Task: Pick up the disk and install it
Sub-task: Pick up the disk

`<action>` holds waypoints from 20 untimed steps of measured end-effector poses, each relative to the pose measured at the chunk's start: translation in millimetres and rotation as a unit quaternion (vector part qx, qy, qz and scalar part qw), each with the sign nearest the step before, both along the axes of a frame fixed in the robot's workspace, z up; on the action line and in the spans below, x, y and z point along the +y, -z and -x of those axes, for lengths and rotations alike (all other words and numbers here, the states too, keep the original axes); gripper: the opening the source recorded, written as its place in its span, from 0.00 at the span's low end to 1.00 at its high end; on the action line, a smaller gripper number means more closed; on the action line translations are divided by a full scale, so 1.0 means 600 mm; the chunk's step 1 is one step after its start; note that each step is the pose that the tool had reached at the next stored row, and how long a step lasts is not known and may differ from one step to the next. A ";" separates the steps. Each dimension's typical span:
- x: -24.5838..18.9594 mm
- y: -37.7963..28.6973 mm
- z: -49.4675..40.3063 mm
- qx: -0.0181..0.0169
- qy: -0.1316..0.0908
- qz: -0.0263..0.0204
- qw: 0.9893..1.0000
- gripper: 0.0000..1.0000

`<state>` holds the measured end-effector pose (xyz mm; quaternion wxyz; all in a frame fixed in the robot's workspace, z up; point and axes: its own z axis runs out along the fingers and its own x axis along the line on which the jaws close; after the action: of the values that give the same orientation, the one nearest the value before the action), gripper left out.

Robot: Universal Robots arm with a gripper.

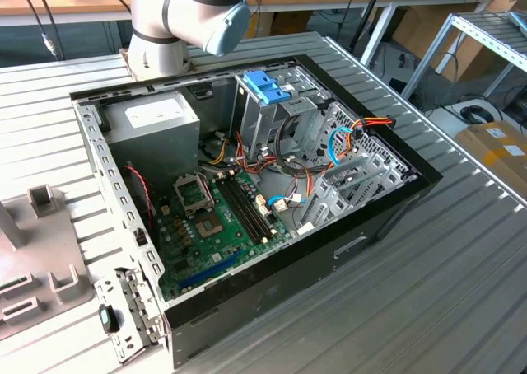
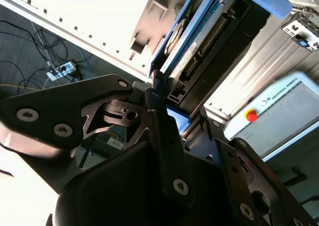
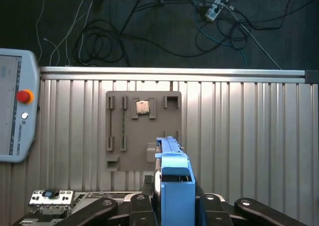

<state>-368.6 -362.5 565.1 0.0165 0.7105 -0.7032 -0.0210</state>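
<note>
No wording but "UNIVERSAL ROBOTS" on the teach pendant is showing clearly enough to be read. A white sticker (image 1: 153, 110) is lying on top of the grey power-supply box (image 1: 165, 142), its print too small to make out. In the second wrist view a pale label strip (image 2: 183, 53) is running along the disk (image 2: 199, 37), its dark marks staying illegible. In both wrist views a teach pendant (image 2: 286, 114) (image 3: 12, 111) is carrying one short line of small lettering just beside its red button (image 2: 251, 115) (image 3: 24, 95).

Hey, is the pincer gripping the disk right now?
Yes, in the second wrist view the pincer is shut on the lower end of the blue-framed disk.
</note>
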 end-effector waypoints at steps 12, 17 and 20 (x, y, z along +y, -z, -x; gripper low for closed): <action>-0.0047 0.005 -0.014 0.000 0.000 0.003 1.000 0.37; -0.0087 0.007 -0.017 0.000 0.000 0.004 1.000 0.37; -0.0125 0.008 -0.020 0.000 0.000 0.004 1.000 0.37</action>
<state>-356.9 -370.0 560.4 0.0196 0.7104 -0.7033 -0.0178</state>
